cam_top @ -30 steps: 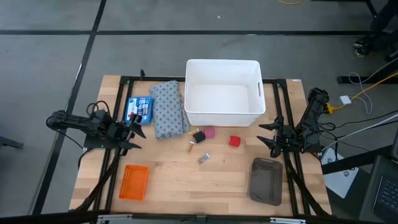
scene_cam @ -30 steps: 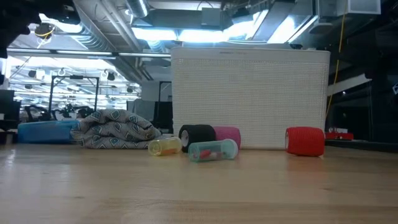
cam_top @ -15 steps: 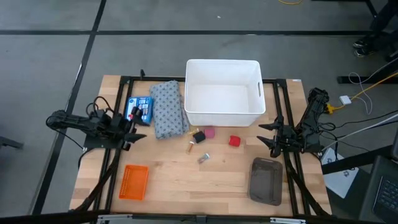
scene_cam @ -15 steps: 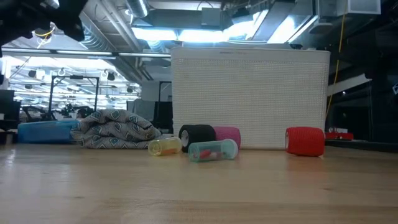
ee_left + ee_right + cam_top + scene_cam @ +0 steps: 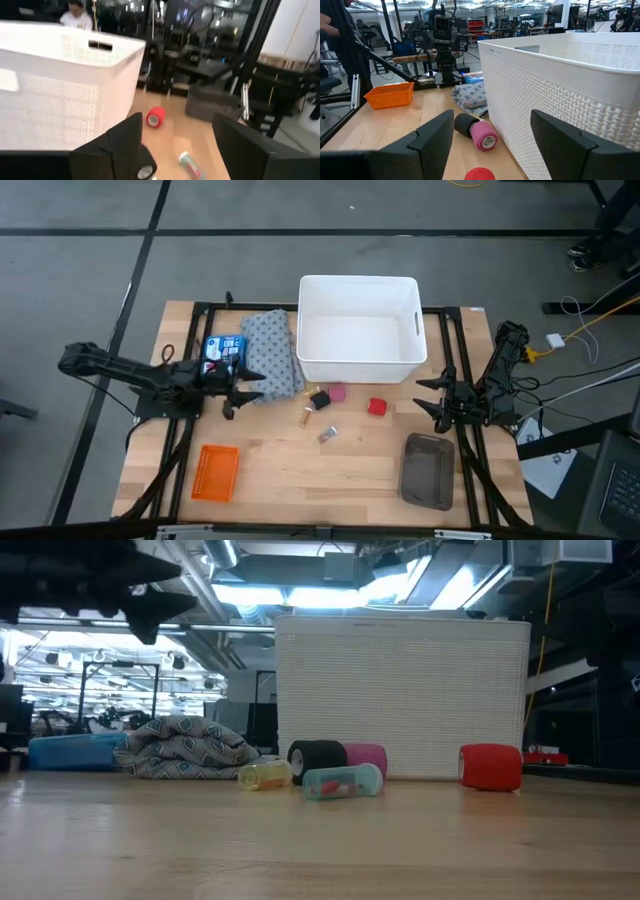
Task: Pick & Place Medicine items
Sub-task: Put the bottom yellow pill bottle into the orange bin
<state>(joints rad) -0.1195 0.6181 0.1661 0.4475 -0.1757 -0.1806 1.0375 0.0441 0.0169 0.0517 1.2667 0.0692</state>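
The tiny amber vial with a white end lies on its side on the wood, near the white bin; it also shows in the low view. The silvery-grey piece lies just nearer, a clear tube with a pale cap. The flat blue box lies flat left of the grey cloth. My left gripper hovers open above the table by the cloth's near end, left of the vials. My right gripper waits open at the table's right.
A white perforated bin stands at the far middle. A grey patterned cloth lies left of it. Black, pink and red rolls sit before the bin. An orange basket is near left, a grey tray near right.
My left gripper has moved toward the table's right, from beside the blue box to the near end of the grey cloth, closer to the vials, and has stayed open. Nothing on the table has moved.
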